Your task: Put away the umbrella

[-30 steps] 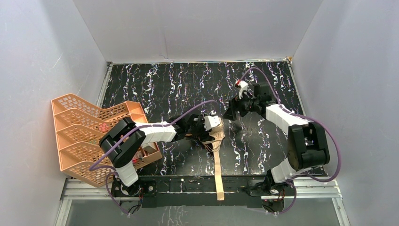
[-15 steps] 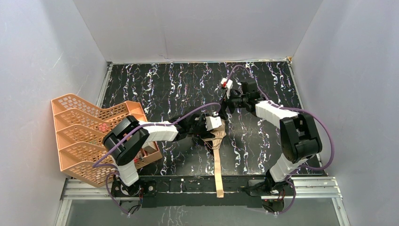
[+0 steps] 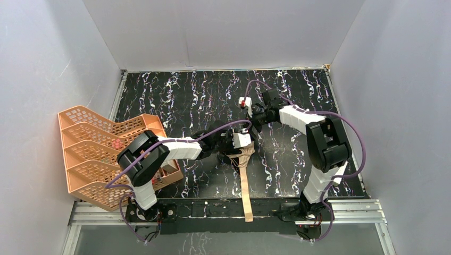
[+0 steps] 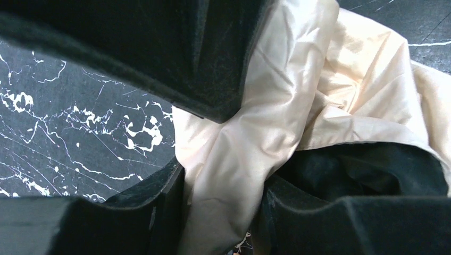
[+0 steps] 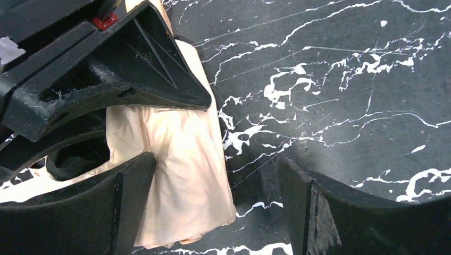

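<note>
Black marbled worktop point(image 3: 175, 95) between white walls. My left tool point(image 3: 240, 142) is clamped on the umbrella point(image 3: 245, 156) at centre, pinching its tan canopy point(image 4: 276, 106). My right tool point(image 5: 215, 207) hovers at its 12 o'clock, spread wide. I judge I'm gathering the canopy; next the right tool must close on the loose folds.

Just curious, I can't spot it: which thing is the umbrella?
On the black marbled table, look at its middle. The umbrella is the crumpled beige bundle, its long tan strip trailing toward the near edge, unlike the rigid orange mesh rack at left.
</note>
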Robot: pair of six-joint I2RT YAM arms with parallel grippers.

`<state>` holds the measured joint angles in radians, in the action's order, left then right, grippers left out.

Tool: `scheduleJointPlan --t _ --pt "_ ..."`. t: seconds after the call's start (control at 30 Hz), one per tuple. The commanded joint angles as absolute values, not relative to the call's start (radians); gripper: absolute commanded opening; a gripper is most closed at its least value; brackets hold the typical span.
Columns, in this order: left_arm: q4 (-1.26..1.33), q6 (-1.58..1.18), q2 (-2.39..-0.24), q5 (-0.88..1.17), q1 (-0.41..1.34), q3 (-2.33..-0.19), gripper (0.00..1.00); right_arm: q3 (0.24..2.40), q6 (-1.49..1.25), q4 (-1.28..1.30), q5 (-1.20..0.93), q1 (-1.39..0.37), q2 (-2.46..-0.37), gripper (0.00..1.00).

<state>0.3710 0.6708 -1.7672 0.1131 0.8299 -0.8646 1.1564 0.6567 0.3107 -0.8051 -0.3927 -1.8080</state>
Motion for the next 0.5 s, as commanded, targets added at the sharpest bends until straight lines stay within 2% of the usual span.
scheduleJointPlan --t 0.0,0.17,0.47 --pt "0.337 0.703 -1.796 0.068 0.823 -0.846 0.00 1.187 0.749 0.457 -0.734 -0.403 -1.845 0.91" --pt "0.371 0.697 -1.781 0.034 0.823 -0.834 0.00 1.224 0.739 0.507 -0.712 -0.409 -1.895 0.86" --pt "0.498 0.686 -1.736 -0.086 0.823 -0.814 0.00 1.223 0.742 0.551 -0.624 -0.444 -1.955 0.86"
